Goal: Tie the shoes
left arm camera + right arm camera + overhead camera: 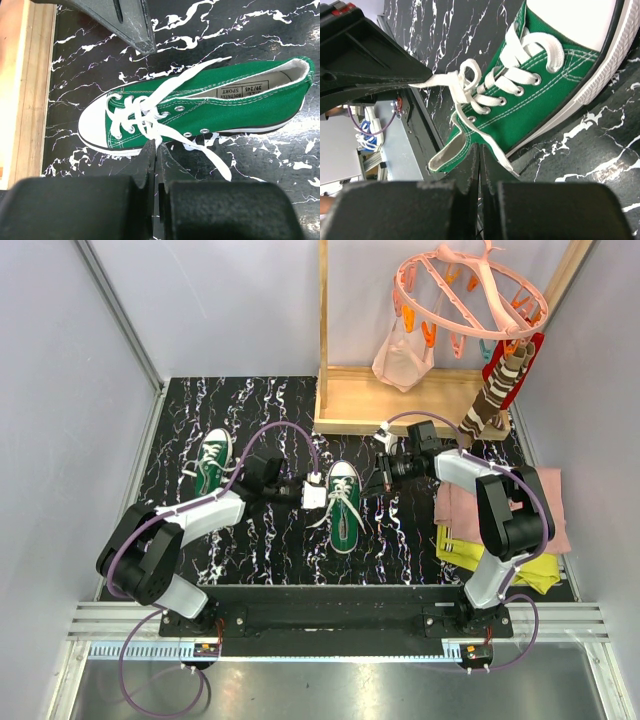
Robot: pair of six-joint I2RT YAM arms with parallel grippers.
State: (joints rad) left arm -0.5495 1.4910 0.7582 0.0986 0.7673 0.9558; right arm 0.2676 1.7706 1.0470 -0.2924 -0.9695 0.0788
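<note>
I read the middle shoe lying between both arms, toe away from the bases. The second shoe sits far left on the tabletop. Left gripper jaws are pinched on its lace. Right gripper jaws are closed on the opposite side; I can't tell if they hold anything.

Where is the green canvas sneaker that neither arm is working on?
In the top view, that green canvas sneaker lies left of centre, beyond the left arm, apart from the central sneaker.
</note>
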